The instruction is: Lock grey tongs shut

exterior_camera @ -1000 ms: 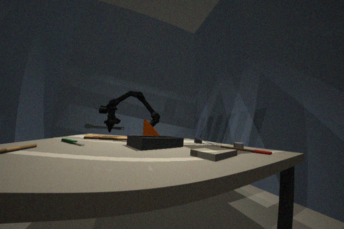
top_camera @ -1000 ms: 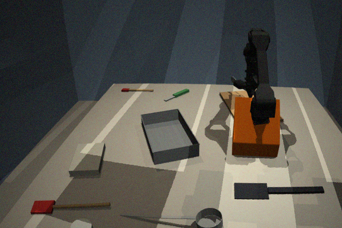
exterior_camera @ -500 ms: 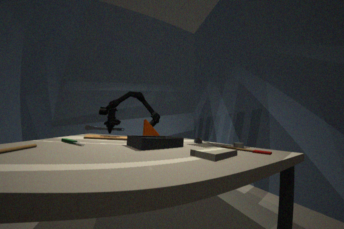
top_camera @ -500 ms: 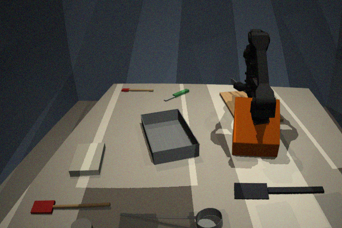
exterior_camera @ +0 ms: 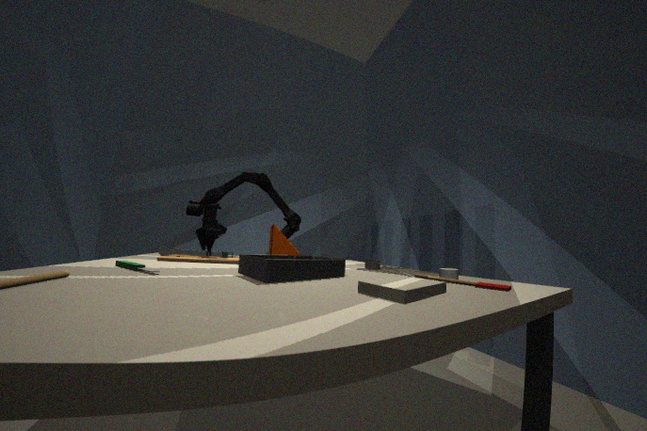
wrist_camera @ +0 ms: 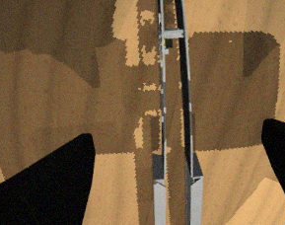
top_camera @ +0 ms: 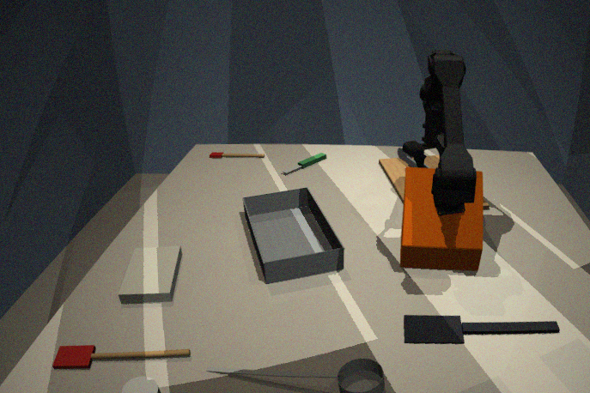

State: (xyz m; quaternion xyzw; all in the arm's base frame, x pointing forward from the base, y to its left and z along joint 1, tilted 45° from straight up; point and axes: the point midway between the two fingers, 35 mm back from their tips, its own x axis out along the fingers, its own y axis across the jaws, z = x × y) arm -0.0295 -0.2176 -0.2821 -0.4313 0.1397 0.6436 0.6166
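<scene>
The grey tongs [wrist_camera: 163,99] [exterior_camera: 227,254] lie on the wooden board [wrist_camera: 115,187] [top_camera: 392,169] [exterior_camera: 173,259]. In the wrist view their two long arms run close together, a little wider apart towards the bottom, with a crosspiece near the top. Whether the lock holds cannot be seen. My gripper [wrist_camera: 180,136] [exterior_camera: 208,251] is open, with one finger on each side of the tongs and a wide gap to both. It is low over the board. The roasting tin [top_camera: 304,266] [exterior_camera: 303,270] stands apart, with no tongs on it. The arm and wedge hide much of the board in the top view.
An orange wedge [top_camera: 439,232] [exterior_camera: 282,245] stands under the arm's base, beside the tin. A black turner [top_camera: 433,329], a green-handled tool [top_camera: 313,160], a grey slab [top_camera: 151,273], a red spatula [top_camera: 74,356] and a round grey ring [top_camera: 360,379] lie about the table.
</scene>
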